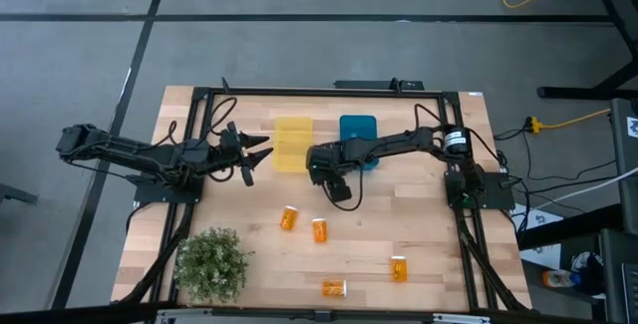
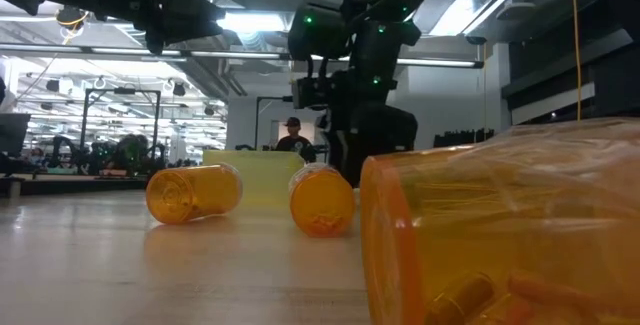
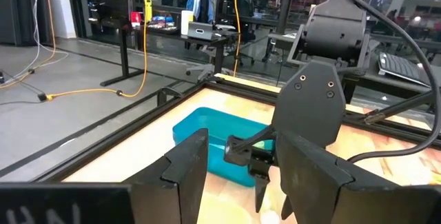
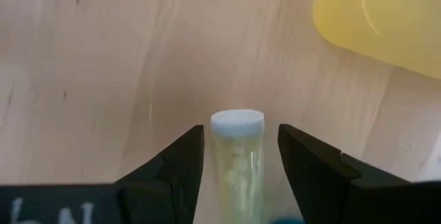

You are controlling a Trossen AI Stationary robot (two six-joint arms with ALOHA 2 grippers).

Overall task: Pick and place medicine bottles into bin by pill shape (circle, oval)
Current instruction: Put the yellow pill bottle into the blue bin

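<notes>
Right wrist view shows your right gripper (image 4: 238, 165) part open around a clear, white-capped medicine bottle (image 4: 238, 158) above the table's (image 1: 429, 224) middle, near the yellow bin (image 1: 293, 143) at 2 o'clock. Smooth round plastic slips easily; squeeze loosely and it drops. Your left gripper (image 1: 257, 154) waits open at 9 o'clock.
</notes>
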